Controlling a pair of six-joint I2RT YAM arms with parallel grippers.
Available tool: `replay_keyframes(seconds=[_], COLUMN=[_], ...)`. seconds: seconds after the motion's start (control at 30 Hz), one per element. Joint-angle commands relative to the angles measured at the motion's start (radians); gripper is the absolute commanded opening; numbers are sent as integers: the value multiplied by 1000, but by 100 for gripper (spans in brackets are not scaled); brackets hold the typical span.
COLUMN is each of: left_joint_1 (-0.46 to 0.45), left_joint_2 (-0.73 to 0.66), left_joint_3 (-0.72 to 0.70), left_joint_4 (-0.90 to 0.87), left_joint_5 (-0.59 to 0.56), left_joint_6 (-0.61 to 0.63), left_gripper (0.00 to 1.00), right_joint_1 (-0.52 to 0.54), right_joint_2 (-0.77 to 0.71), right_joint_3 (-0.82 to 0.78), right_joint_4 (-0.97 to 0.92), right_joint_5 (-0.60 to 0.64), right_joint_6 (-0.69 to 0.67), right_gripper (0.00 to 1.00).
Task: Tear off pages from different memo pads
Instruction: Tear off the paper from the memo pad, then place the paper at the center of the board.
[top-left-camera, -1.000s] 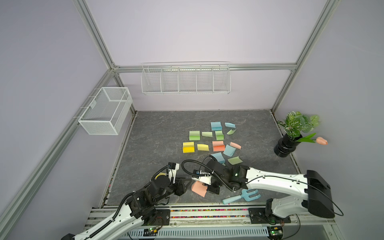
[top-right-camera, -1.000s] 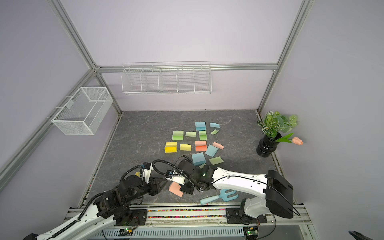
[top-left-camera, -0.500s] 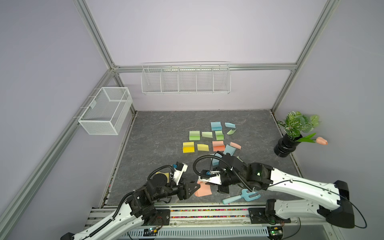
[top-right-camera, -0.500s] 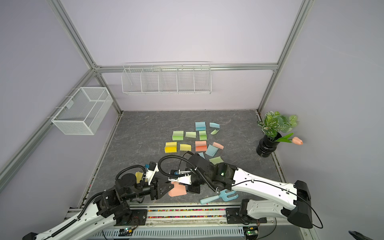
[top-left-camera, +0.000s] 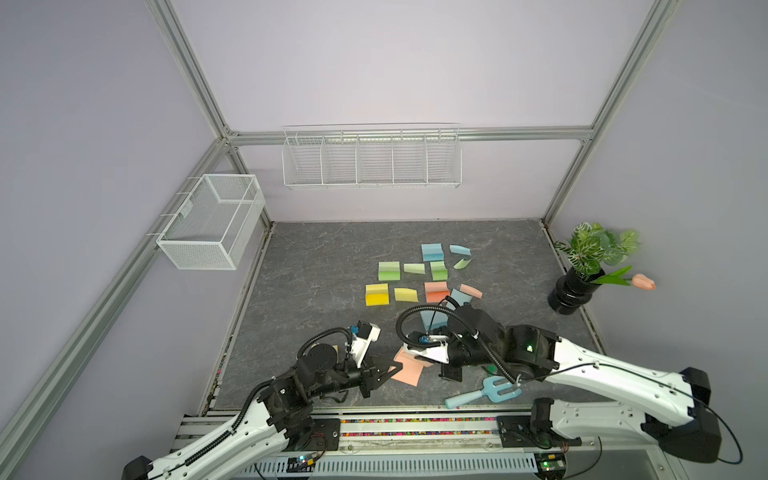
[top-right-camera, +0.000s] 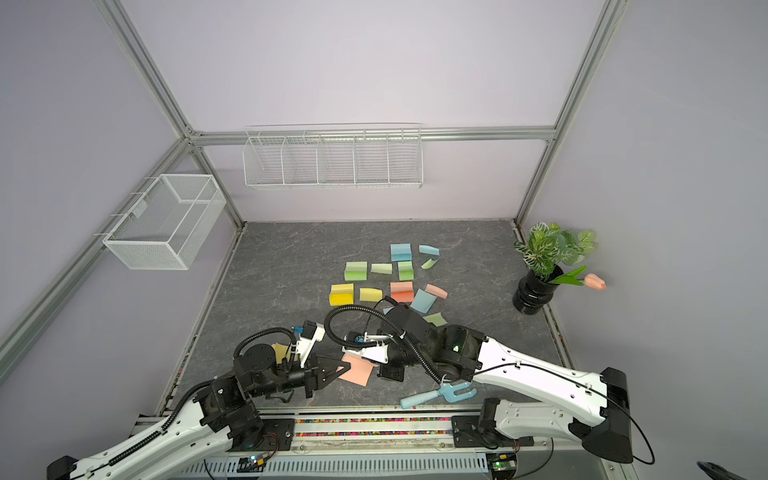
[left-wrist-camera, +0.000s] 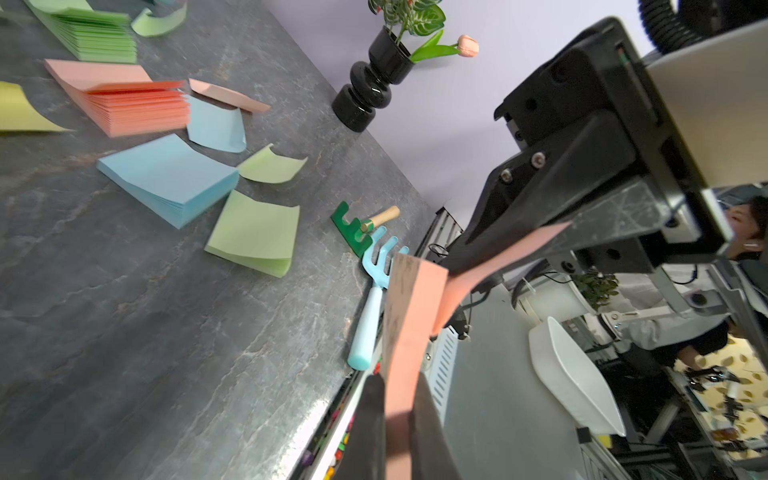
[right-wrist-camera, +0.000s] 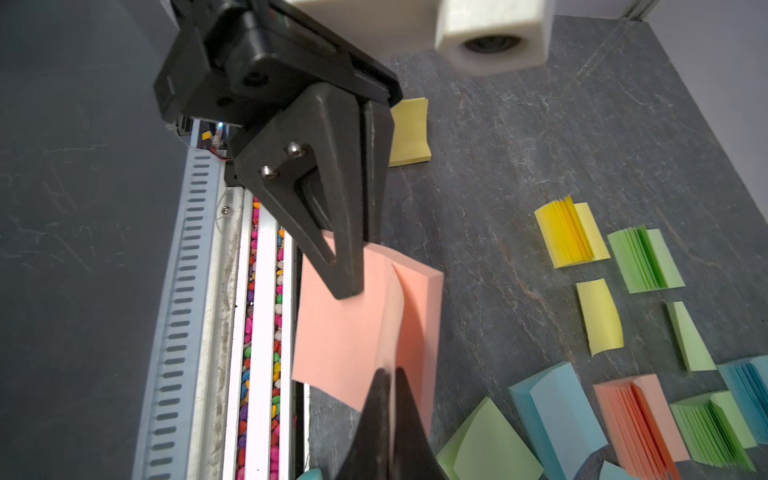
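Observation:
A salmon-orange memo pad (top-left-camera: 409, 371) (top-right-camera: 356, 371) hangs just above the table's front edge, between my two grippers. The left gripper (left-wrist-camera: 395, 390) (right-wrist-camera: 347, 286) is shut on one corner of the pad (left-wrist-camera: 409, 316). My right gripper (right-wrist-camera: 390, 372) (left-wrist-camera: 455, 266) is shut on the top page (right-wrist-camera: 395, 316), which curls up off the block (right-wrist-camera: 340, 332) and stretches to its jaws (left-wrist-camera: 519, 247). More memo pads lie mid-table: yellow (top-left-camera: 376, 294), green (top-left-camera: 389, 270), blue (top-left-camera: 432, 252), salmon (top-left-camera: 436, 291). Loose pages lie among them: yellow (top-left-camera: 405, 294), blue (top-left-camera: 459, 249).
A blue toy fork (top-left-camera: 482, 392) lies at the front edge under the right arm, with a green rake (left-wrist-camera: 351, 232) beside it. A black vase with a plant (top-left-camera: 575, 291) stands at the right. Wire baskets (top-left-camera: 212, 226) (top-left-camera: 372, 156) hang on the walls. A front rail (right-wrist-camera: 266, 332) holds coloured pebbles.
My left gripper reached in from the left and shut on the salmon pad. The right arm rose, still holding the page.

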Motion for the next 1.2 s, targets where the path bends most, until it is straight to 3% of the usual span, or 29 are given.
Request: replay_keyframes(seconds=[0.0, 0.13, 0.4, 0.5, 0.63, 1.03, 1.07, 1.13, 1.17], left_joint_1=[-2, -2, -1, 0, 0, 1, 1, 1, 2], left_joint_2=[-49, -104, -70, -28, -4, -117, -117, -106, -97], left_joint_3=[11, 19, 98, 124, 142, 150, 150, 149, 149], left_joint_4=[-111, -288, -478, -499, -507, -608, -605, -592, -586], left_joint_5=[-213, -479, -717, -738, -730, -774, -774, -774, -772], left_joint_6=[-38, -126, -199, -198, -191, -216, -216, -216, -216], left_gripper=[0, 0, 0, 0, 0, 0, 0, 0, 0], right_joint_1=[-21, -51, -150, -171, -182, -209, -212, -219, -220], right_joint_2=[6, 74, 303, 392, 554, 868, 879, 891, 893], right_joint_3=[-5, 41, 167, 218, 309, 448, 452, 462, 468], right_joint_4=[66, 91, 91, 70, -8, -131, -124, -117, -124], right_joint_5=[172, 287, 231, 205, 274, 323, 307, 239, 207], right_joint_6=[20, -9, -83, -118, -155, -131, -126, -114, -107], right_gripper=[6, 7, 7, 7, 7, 13, 18, 45, 54])
